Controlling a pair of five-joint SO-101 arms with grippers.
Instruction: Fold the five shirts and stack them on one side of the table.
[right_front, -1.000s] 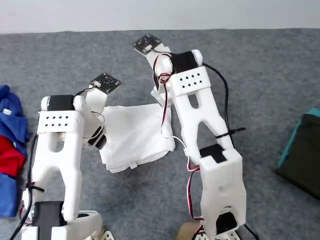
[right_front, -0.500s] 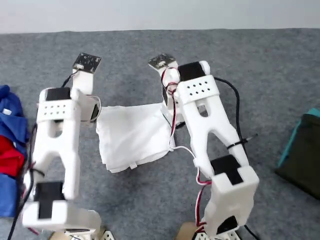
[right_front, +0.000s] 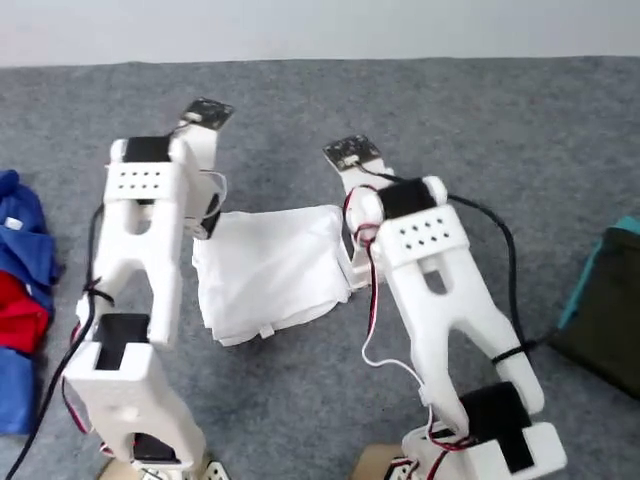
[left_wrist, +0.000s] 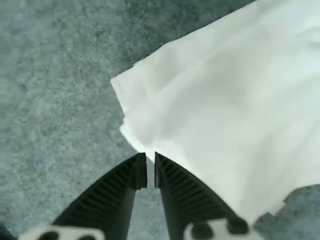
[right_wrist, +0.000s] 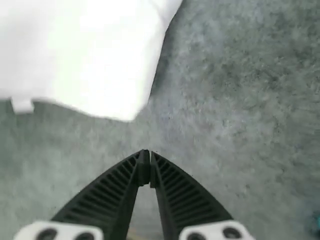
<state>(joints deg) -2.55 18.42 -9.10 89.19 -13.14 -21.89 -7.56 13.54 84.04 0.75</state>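
Both arms have swung since the frame a second ago. The left arm (right_front: 145, 230) has carried its wrist toward the far side of the table (right_front: 520, 120), and the right arm (right_front: 440, 290) has slewed to the right. The white shirt (right_front: 270, 275) lies where it lay.

I count one white shirt, folded into a rough rectangle at mid-table between the two arms. One small white tab (right_front: 265, 332) projects from its near edge; any print on it is too small for me to read.

At the left edge of the high view lies one heap of blue and red garments (right_front: 20, 300); how many pieces, I cannot tell. At the right edge lies one dark garment (right_front: 605, 300) with a teal border.

Left gripper (left_wrist: 150, 162): jaws drawn together on nothing, tips just beside the shirt's edge. Right gripper (right_wrist: 149, 167): jaws together, empty, over bare grey surface, near the shirt's corner but apart from it.
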